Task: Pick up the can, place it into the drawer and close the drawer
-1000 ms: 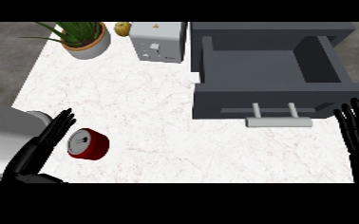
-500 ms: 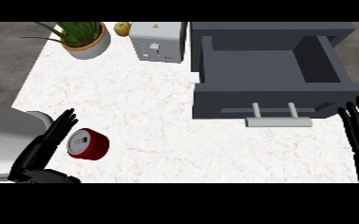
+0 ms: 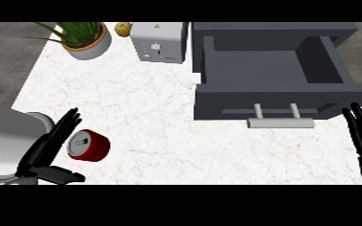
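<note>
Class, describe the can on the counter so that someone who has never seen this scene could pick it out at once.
Start at the white marble counter and go to its near left corner, far from the open grey drawer. There, beside the straight fingers of the robot's left hand, lies the can. It is the only red thing, lying on its side with its silver top showing.

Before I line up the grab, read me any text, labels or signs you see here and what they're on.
No words or numbers can be read.
Toaster: a small yellow mark on top and dark marks on its front, too small to read.
Can: plain red side and silver top, no label visible.
Drawer and plant pot: no markings.
</note>
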Controlling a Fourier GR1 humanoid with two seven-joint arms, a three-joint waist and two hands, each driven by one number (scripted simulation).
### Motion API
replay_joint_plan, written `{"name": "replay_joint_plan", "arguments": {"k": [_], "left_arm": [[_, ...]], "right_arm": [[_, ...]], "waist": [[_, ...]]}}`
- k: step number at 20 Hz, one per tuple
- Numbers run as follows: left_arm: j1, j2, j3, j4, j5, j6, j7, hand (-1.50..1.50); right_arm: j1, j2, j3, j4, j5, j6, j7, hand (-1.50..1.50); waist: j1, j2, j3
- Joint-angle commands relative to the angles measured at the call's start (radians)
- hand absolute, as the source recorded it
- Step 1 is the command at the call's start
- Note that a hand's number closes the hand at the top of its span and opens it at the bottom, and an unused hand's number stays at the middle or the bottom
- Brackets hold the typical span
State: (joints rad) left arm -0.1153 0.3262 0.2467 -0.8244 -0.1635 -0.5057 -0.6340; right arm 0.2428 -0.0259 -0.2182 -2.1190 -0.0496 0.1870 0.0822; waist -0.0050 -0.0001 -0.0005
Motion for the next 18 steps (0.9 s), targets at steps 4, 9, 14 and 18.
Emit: {"name": "replay_joint_plan", "arguments": {"k": [4, 9, 14, 18], "left_arm": [[-0.165, 0.005, 0.000, 0.176, -0.003, 0.001, -0.023, -1.50], [-0.104, -0.033, -0.041, 0.129, -0.001, 0.001, -0.040, -1.50], [-0.061, -0.077, -0.079, 0.063, -0.007, 0.039, -0.051, -1.50], [-0.034, -0.096, -0.097, -0.082, 0.026, 0.034, 0.075, -1.50]], "right_arm": [[0.015, 0.002, -0.019, 0.017, -0.024, 0.014, -0.033, -1.50], [0.028, 0.021, -0.006, 0.019, 0.002, 0.021, -0.057, -1.50], [0.014, -0.005, -0.053, 0.049, -0.031, 0.037, -0.061, -1.50], [-0.027, 0.002, -0.013, -0.018, 0.002, 0.006, 0.040, -1.50]], "waist": [[-0.005, 0.001, 0.000], [0.000, 0.000, 0.000], [0.002, 0.000, 0.001], [0.006, -0.001, 0.001]]}}
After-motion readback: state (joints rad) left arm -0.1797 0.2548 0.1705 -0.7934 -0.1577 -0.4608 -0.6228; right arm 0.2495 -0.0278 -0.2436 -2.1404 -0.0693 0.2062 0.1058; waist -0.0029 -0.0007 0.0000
